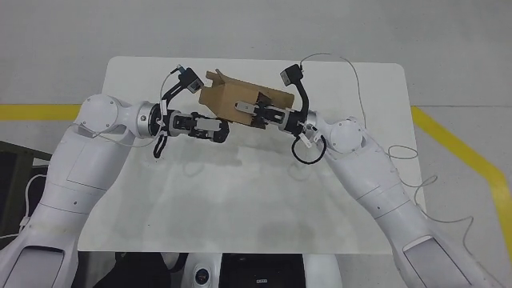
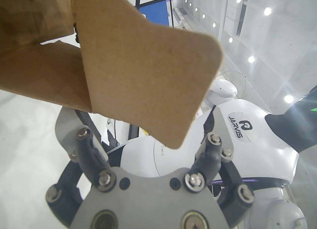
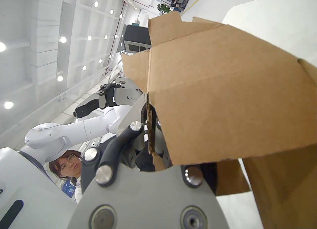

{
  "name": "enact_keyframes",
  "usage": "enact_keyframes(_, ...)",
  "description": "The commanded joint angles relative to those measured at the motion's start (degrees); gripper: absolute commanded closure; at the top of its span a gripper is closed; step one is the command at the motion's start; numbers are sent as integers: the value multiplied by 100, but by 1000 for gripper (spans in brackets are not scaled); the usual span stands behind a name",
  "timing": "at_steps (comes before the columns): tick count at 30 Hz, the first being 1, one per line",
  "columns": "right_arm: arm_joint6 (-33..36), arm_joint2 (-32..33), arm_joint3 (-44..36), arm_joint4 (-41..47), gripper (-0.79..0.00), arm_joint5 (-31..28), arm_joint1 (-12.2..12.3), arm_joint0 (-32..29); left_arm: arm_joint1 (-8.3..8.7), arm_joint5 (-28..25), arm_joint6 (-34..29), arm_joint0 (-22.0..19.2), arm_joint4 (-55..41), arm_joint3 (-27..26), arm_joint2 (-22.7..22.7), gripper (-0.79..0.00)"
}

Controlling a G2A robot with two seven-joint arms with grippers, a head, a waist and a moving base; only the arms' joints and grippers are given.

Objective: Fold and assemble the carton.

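A brown carton hangs half folded above the white table, between my two grippers. My right gripper is shut on the carton's edge; in the right wrist view its fingers pinch the raw cardboard edge of the carton. My left gripper sits just below the carton's near left corner, open. In the left wrist view a loose flap with a rounded corner hangs down between the spread fingers of my left gripper; I cannot tell whether they touch it.
A thin white cable loops over the table's far right part. Yellow tape runs along the floor on both sides of the table. The other arm's gripper shows beyond the carton in the right wrist view.
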Motion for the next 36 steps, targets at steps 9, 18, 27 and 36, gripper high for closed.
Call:
enact_keyframes(9, 88, 123, 88, 73, 0, -47, -2, 36, 17, -17, -99, -2, -84, 60, -148, -785)
enact_keyframes(18, 791, 459, 181, 326, 0, 309, 102, 135, 105, -219, -158, 59, -49, 453, -578, -785)
enact_keyframes(27, 1605, 603, 148, 651, 0, 656, 176, 134, 189, -567, 246, 139, 748, 844, -816, -785)
enact_keyframes(36, 2081, 640, -229, 872, 0, 768, 212, 88, 134, -443, 536, 60, 993, 1071, -552, -785)
